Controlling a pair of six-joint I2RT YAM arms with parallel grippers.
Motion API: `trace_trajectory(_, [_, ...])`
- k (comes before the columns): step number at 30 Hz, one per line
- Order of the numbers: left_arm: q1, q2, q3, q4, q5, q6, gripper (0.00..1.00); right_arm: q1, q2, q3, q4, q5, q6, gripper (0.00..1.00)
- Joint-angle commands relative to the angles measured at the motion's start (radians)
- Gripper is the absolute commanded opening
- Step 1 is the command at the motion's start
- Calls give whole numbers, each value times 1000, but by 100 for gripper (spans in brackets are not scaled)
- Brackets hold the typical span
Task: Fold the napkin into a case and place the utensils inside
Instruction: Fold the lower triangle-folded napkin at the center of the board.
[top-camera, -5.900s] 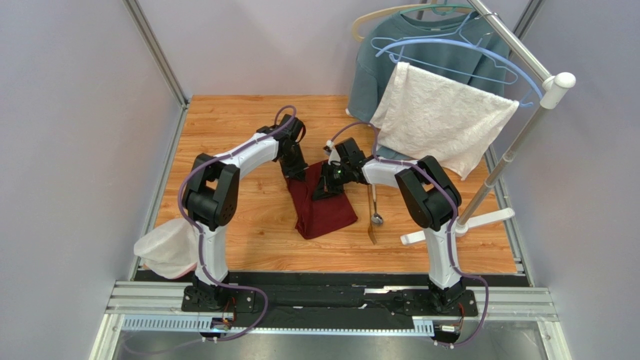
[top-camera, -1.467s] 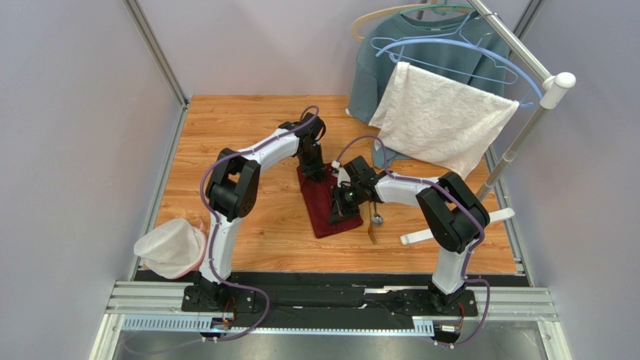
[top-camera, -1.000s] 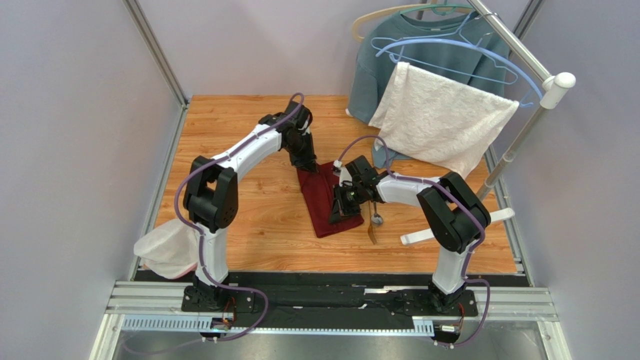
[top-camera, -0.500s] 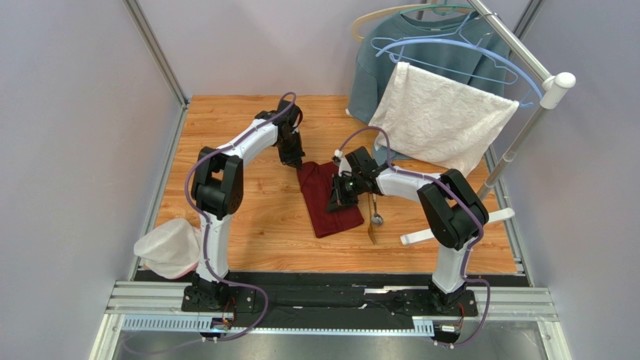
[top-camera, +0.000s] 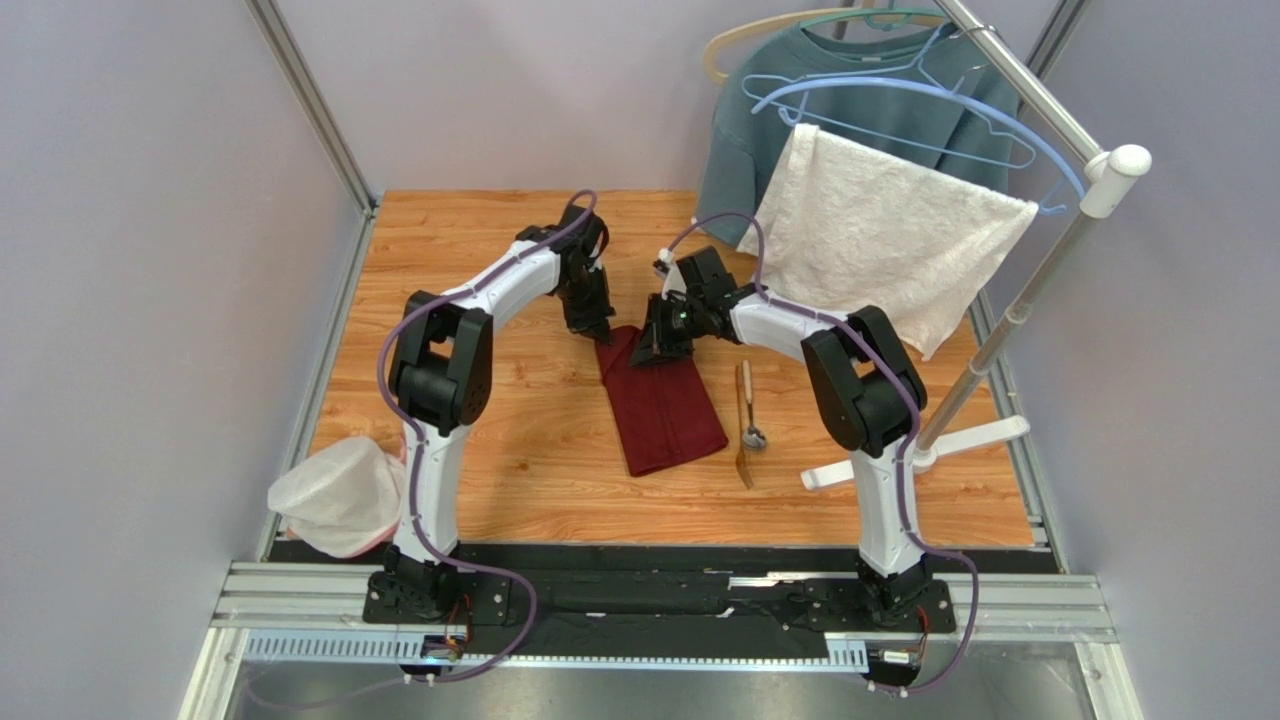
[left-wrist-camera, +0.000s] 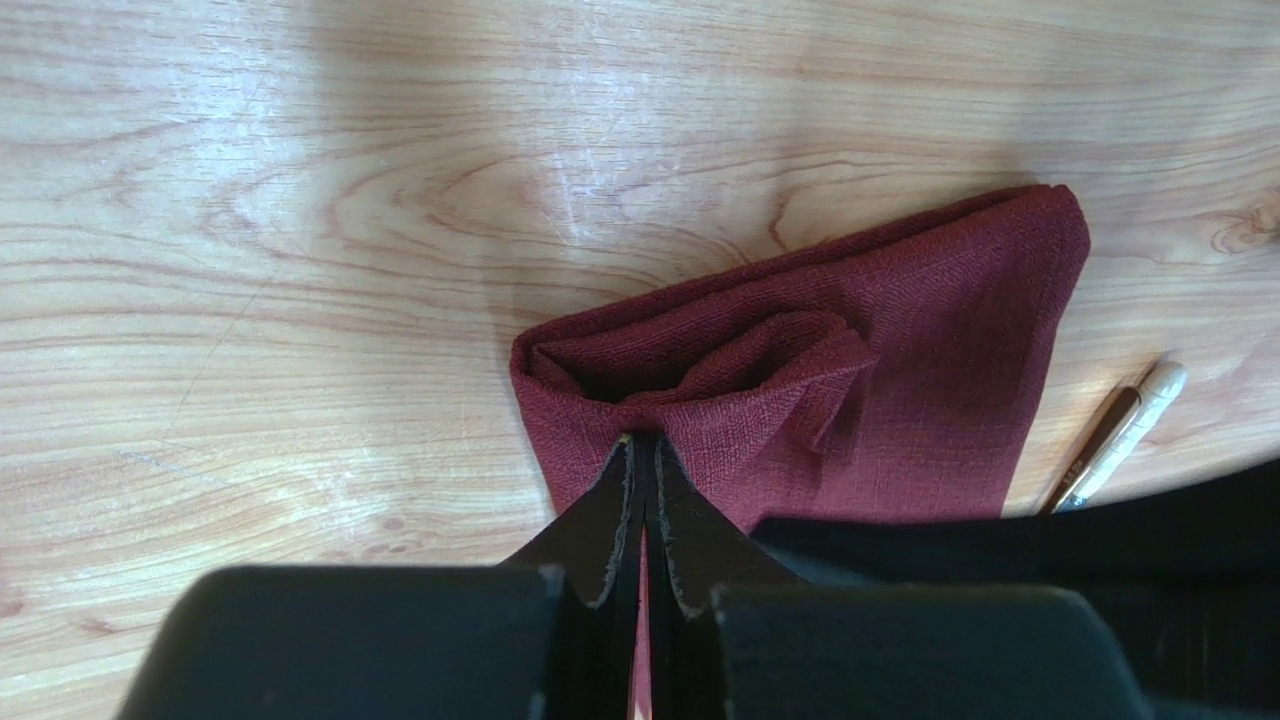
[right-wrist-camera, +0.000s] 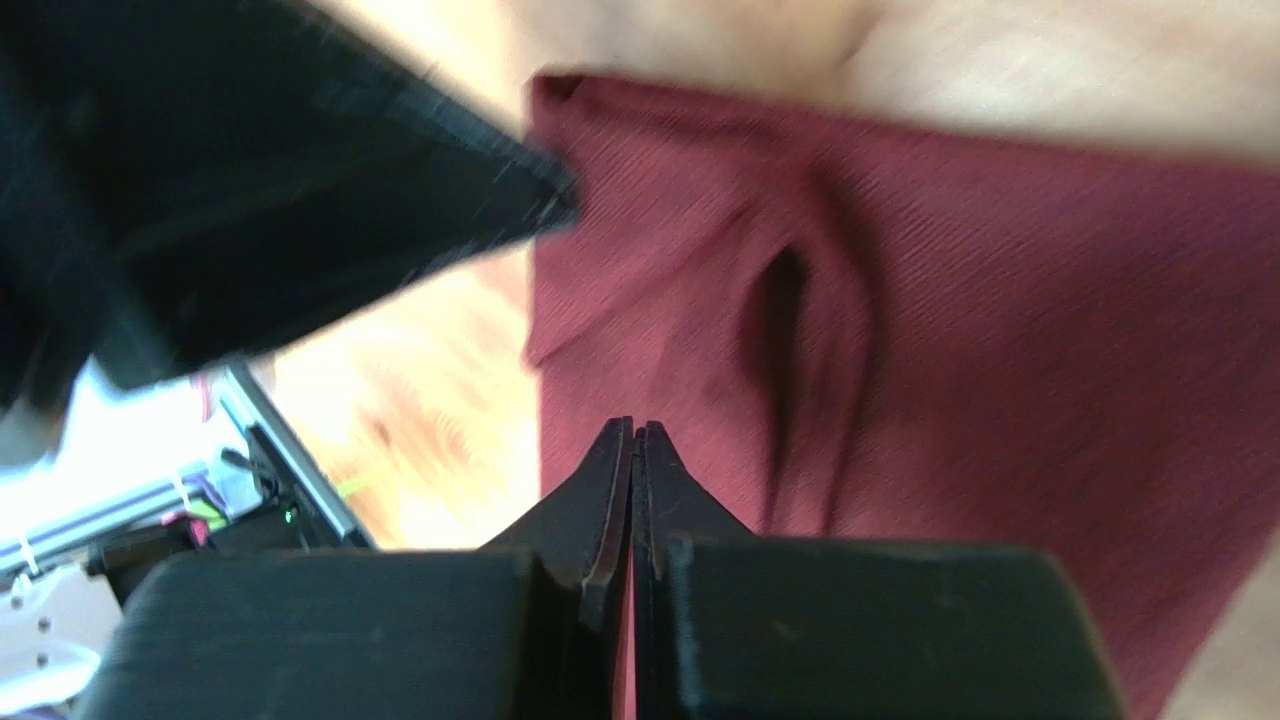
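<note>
The maroon napkin (top-camera: 663, 417) lies on the wooden table as a narrow folded oblong, its far end between both grippers. My left gripper (top-camera: 600, 330) is shut at that far left corner. In the left wrist view its tips (left-wrist-camera: 643, 444) pinch a gathered edge of the napkin (left-wrist-camera: 932, 330), and the pouch mouth gapes just beyond. My right gripper (top-camera: 648, 356) is shut, its tips (right-wrist-camera: 633, 429) resting on the napkin (right-wrist-camera: 1022, 330) beside a small pucker. The silver spoon (top-camera: 753, 437) and the golden-brown fork (top-camera: 742, 468) lie side by side just right of the napkin.
A clothes rack (top-camera: 1037, 285) stands at the back right with a grey-blue sweatshirt (top-camera: 781, 105) and a white towel (top-camera: 887, 233) hanging over the table's far right. Its white foot (top-camera: 902, 450) lies near the utensils. A white mesh bag (top-camera: 338, 495) sits at the left front.
My left gripper has closed onto the napkin's far end. My right gripper, shut throughout, slid from the napkin's middle up to its far end. The napkin now lies flatter and narrower.
</note>
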Motion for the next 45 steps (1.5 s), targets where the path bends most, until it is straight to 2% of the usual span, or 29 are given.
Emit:
trace_trajectory(1, [-5,-11,23,21,26,-9,1,-32,38,68,-4,-1,16,0])
trace_trajectory(12, [-13,-5,7,43,41,-23,1,-50,169,183,36,-35,66,0])
trace_trajectory(19, [-13,-13,22,41,26,-26,1,-49,198,165,177,-134,184,0])
trace_trajectory(22, [-13,-5,37,35,15,-20,5,-49,212,169,212,-145,220,0])
trace_trajectory(26, [-25,-23,42,18,-6,5,25,-69,181,153,202,-141,228,0])
trace_trajectory(29, [-51,-54,36,3,-91,28,34,-93,124,88,180,-135,211,0])
trace_trajectory(32, [-72,-57,48,-12,-169,49,36,-109,42,39,130,-118,171,4])
trace_trajectory(36, [-91,-19,109,-62,-207,69,36,-122,-25,18,30,-61,76,8])
trace_trajectory(45, [-112,56,224,-146,-266,79,37,-135,66,126,5,-56,59,9])
